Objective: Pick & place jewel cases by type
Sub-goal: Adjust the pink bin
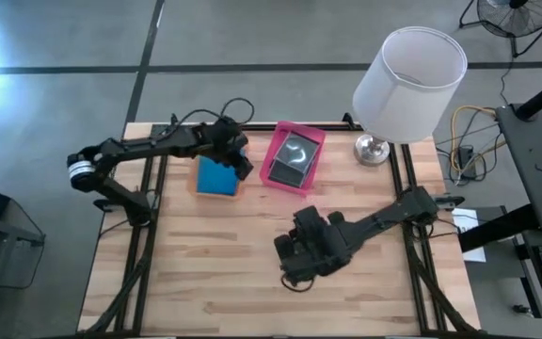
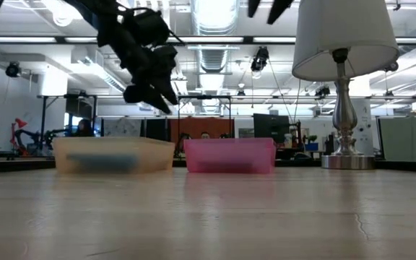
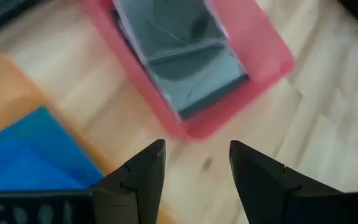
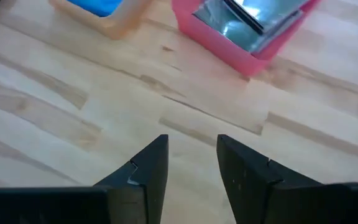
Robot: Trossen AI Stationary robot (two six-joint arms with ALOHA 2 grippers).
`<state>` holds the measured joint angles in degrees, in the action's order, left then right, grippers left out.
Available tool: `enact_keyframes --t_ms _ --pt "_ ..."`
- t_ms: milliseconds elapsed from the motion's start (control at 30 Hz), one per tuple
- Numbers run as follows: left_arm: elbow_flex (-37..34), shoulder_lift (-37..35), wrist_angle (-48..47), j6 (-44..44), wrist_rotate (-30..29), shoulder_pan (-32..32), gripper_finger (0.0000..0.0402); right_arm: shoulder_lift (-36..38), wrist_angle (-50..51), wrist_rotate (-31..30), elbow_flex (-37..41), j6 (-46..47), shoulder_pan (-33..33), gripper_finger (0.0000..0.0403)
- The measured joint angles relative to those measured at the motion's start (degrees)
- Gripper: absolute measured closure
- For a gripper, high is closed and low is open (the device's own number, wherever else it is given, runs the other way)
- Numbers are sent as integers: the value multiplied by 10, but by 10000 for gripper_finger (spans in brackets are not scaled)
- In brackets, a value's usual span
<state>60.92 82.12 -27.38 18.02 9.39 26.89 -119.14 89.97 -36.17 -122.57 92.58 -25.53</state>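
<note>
table: pale matt wood planks | pink tray: translucent plastic | grey jewel cases: glossy clear plastic (catching glare) | lamp base: polished metal

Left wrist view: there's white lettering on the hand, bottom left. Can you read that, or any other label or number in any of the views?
Left hand, white marks on its dark body: too blurred and cut off to read.
Blue jewel cases in the orange tray: no text visible.
Grey jewel cases in the pink tray: no label legible.
Lamp, right hand, table: none.
Room signs in the low view: too small to read.
</note>
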Motion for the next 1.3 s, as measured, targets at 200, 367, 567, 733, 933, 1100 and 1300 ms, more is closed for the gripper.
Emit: enact_keyframes --t_ms 200,367,567,733,933,1100,1300 --pt "-5 41 -6 11 33 -22 239 50 1 3 95 111 -31 273" --pt "-5 83 4 15 34 -26 239 96 -5 20 172 200 -55 275" --pt "-4 122 27 38 43 -33 239 114 -21 19 216 256 -75 273" --pt "-5 130 34 46 56 -58 239 114 -25 20 218 260 -75 276" --pt "16 76 53 38 15 -61 239 114 -23 17 216 258 -75 280" --pt "33 89 71 13 -4 -37 239 114 -19 16 219 255 -73 280" --pt "69 174 63 22 -17 -26 239 113 -19 15 221 253 -70 280"
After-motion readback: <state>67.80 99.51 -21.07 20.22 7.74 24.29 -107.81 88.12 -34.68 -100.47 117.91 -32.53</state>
